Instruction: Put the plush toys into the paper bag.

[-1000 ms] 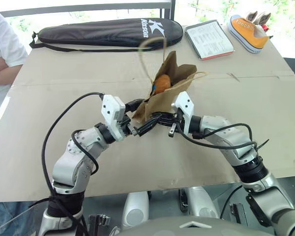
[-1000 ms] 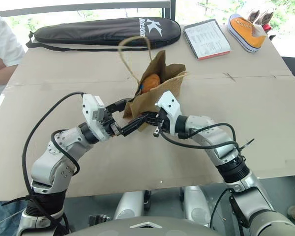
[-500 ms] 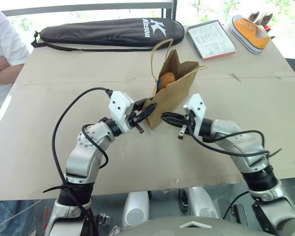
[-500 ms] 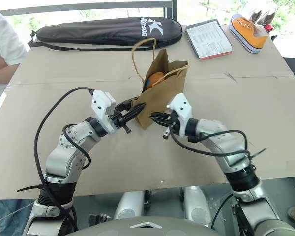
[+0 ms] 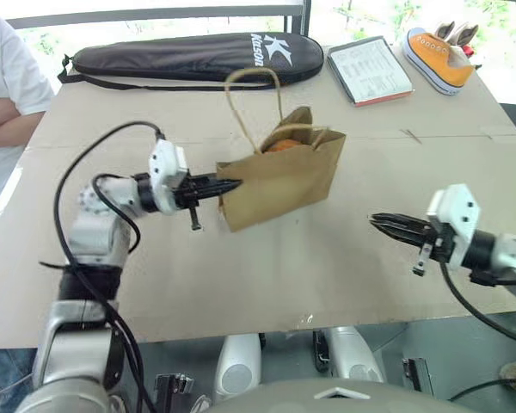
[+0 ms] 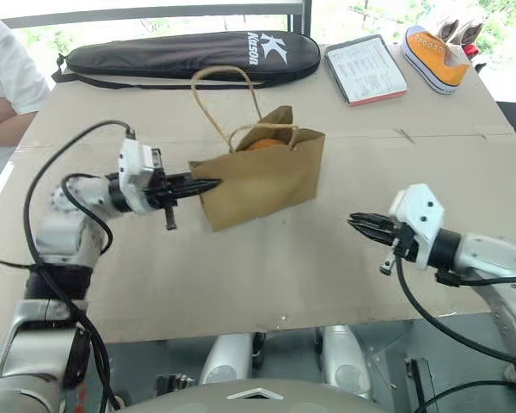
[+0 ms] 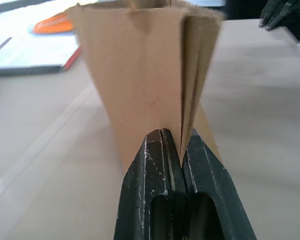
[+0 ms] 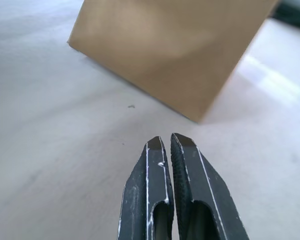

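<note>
paper bag (image 5: 284,179): brown kraft, upright, slightly tilted, mid-table | plush toy (image 5: 284,145): orange-brown, inside bag's open top

paper bag (image 6: 262,176) upright (toy inside), left end effector (image 6: 208,185) pinching

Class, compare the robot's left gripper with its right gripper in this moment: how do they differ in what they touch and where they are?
The left gripper is pinched on the side fold of the paper bag; the right gripper holds nothing. The left gripper is at the bag's end; the right gripper hangs apart from it over the bare cardboard tabletop. Both are shut.
</note>
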Controlling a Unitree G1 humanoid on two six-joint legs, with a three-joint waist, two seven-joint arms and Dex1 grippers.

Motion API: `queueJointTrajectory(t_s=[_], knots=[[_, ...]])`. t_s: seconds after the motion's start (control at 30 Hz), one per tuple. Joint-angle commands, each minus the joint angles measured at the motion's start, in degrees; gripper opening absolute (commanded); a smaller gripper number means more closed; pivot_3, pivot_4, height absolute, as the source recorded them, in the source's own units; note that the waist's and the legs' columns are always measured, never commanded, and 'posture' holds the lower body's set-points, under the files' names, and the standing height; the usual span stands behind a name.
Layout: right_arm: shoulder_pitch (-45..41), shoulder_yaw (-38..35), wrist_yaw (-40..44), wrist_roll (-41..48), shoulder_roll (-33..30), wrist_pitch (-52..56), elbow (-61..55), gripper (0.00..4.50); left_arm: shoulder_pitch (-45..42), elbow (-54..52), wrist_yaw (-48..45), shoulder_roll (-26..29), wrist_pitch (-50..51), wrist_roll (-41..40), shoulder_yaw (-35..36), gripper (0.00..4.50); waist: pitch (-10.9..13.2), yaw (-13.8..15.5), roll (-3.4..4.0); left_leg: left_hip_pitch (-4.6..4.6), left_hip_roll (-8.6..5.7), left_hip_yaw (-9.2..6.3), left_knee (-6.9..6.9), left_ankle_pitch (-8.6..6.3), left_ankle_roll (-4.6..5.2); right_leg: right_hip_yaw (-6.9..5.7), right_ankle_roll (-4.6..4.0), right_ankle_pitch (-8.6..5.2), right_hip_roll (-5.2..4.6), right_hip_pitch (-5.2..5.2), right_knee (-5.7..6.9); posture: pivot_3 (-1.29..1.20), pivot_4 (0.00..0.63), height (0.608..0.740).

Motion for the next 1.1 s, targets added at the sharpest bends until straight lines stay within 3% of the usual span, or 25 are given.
queueJointTrajectory(t_s=[0.03, 0.13, 0.23, 0.33, 0.43, 0.5, 0.63, 0.77, 0.87, 0.93, 0.97, 1.1], knots=[[1.8, -4.7, 0.3, 2.7, -0.9, 0.2, -3.6, 0.0, -5.2, 10.5, -6.6, -1.0, -9.2, 2.5, -0.3, 0.03, 0.0, 0.1, -0.05, -0.01, 0.0, 0.0, 0.02, 0.0, 0.0, 0.0, 0.0, 0.0, 0.0, 0.0, 0.0, 0.0, 0.15, 0.74], [3.4, -5.3, -1.2, 3.1, -0.4, 0.4, -5.3, 0.0, -10.5, 19.3, -9.7, -1.6, -13.6, 1.5, -3.1, 0.03, 0.0, 0.1, -0.1, -0.07, -0.01, -0.02, 0.09, 0.0, 0.0, 0.0, 0.01, 0.01, 0.0, 0.02, 0.0, 0.0, 0.15, 0.74], [3.2, -4.3, -2.8, 3.3, 0.3, 0.5, -5.6, 0.0, -13.5, 25.1, -9.9, -1.3, -15.6, 1.1, -5.5, 1.05, 0.0, 0.1, -0.11, -0.08, -0.02, -0.04, 0.11, 0.0, 0.01, -0.01, 0.02, 0.02, 0.0, 0.03, 0.0, 0.0, 0.15, 0.74], [3.2, -3.2, -3.2, 2.8, 0.5, 0.0, -5.3, 0.0, -14.6, 26.1, -9.9, -2.1, -14.7, 0.6, -2.4, 2.37, 0.0, -0.1, -0.11, -0.08, -0.01, -0.04, 0.11, 0.0, 0.01, 0.0, 0.2, 0.12, 0.01, 0.03, 0.01, 0.0, 0.15, 0.74], [3.1, -3.2, -3.6, 2.7, 1.1, -0.7, -4.5, 0.0, -12.0, 21.5, -8.0, -0.7, -10.0, -0.7, 0.6, 3.89, 0.0, -0.1, -0.11, -0.08, 0.0, -0.09, 0.1, 0.0, 0.01, -0.01, 0.2, 0.12, 0.03, 0.03, 0.05, 0.0, 0.15, 0.74], [3.1, -3.2, -3.5, 2.4, 1.6, -1.6, -3.2, 0.0, -7.0, 14.9, -4.9, 1.1, -4.5, -2.6, 3.3, 4.4, 0.0, -0.4, -0.11, -0.07, 0.01, -0.1, 0.1, 0.0, 0.01, -0.01, 0.21, 0.13, 0.05, 0.03, 0.06, 0.0, 0.15, 0.74], [3.1, -3.1, -3.3, 0.7, 2.6, -4.1, -0.1, 0.0, 7.3, -3.9, 4.5, 3.7, 7.6, -6.7, 8.9, 4.4, 0.0, -1.5, -0.09, -0.03, 0.03, -0.1, 0.06, 0.0, 0.01, -0.01, 0.22, 0.13, 0.03, 0.03, 0.13, 0.0, 0.15, 0.74], [5.4, -5.1, -0.2, 0.8, 1.7, -4.7, 4.1, 0.0, 29.6, -28.5, 21.2, 3.4, 22.2, -12.4, 19.4, 4.4, 0.0, -1.7, -0.11, 0.05, 0.11, 0.02, 0.02, -0.01, 0.0, 0.06, 0.22, 0.11, -0.04, 0.03, 0.14, 0.0, 0.15, 0.74], [5.9, -5.7, 1.0, 0.7, 1.4, -5.4, 6.3, 0.68, 40.2, -39.6, 26.5, 2.9, 27.9, -14.6, 23.0, 4.5, 0.0, -1.1, -0.14, 0.02, 0.19, -0.04, 0.07, 0.01, -0.02, -0.12, 0.01, -0.01, -0.06, 0.0, 0.18, 0.0, 0.15, 0.74], [6.0, -6.5, 2.0, 2.3, 0.7, -4.2, 6.4, 1.59, 46.6, -45.5, 28.6, 2.7, 30.5, -15.8, 25.2, 4.5, 0.0, -0.9, -0.1, 0.12, 0.16, 0.09, 0.08, 0.0, -0.03, -0.11, 0.03, -0.04, -0.19, 0.12, 0.17, 0.0, 0.15, 0.74], [6.1, -6.7, 2.3, 2.2, 0.4, -4.2, 6.4, 1.79, 49.5, -47.1, 29.4, 2.6, 31.3, -15.8, 26.2, 4.5, 0.0, -0.8, -0.1, 0.12, 0.16, 0.12, 0.09, 0.0, -0.04, -0.12, 0.12, -0.1, -0.22, 0.1, 0.17, 0.0, 0.15, 0.74], [6.8, -6.9, 2.6, 1.0, -0.2, -4.8, 6.1, 3.57, 53.6, -49.5, 31.6, 2.2, 32.8, -16.5, 27.5, 4.5, -0.1, -0.7, -0.08, 0.17, 0.11, 0.15, 0.1, -0.01, -0.05, -0.09, 0.15, -0.11, -0.27, 0.09, 0.17, 0.0, 0.15, 0.74]])
